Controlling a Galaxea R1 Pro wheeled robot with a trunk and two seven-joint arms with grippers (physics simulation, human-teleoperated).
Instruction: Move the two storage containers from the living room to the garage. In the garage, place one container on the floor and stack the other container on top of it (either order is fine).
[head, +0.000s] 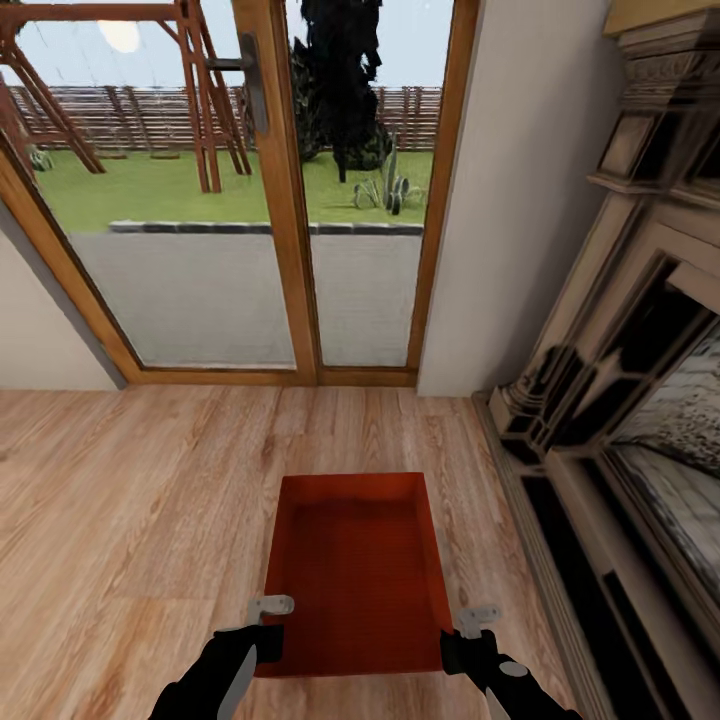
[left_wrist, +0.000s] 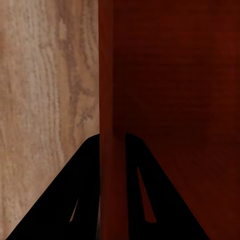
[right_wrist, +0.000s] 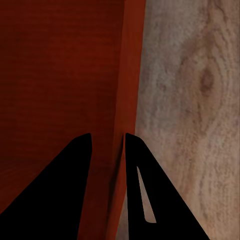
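1. Storage container (head: 355, 575): rust-red, matt, plastic-like; smooth walls, fine ribbed texture on inner bottom.
2. Plank floor (head: 140, 500): light wood, visible grain and knots, low satin sheen.
3. Left gripper (left_wrist: 112, 150), right gripper (right_wrist: 107, 145): matt black fingers, plastic-looking; pale grey metal-like brackets in the head view.
4. Door frame (head: 290, 200): honey-coloured wood, smooth; clear glass panes, dark metal handle.
5. Fireplace surround (head: 620, 330): carved stone-like, matt beige; rough grey inside.
6. Wall (head: 520, 200): plain, matt, off-white.

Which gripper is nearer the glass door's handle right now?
Left. The left gripper clamps the storage container's left wall, on the same side as the door handle. The right gripper clamps the opposite wall, farther across.
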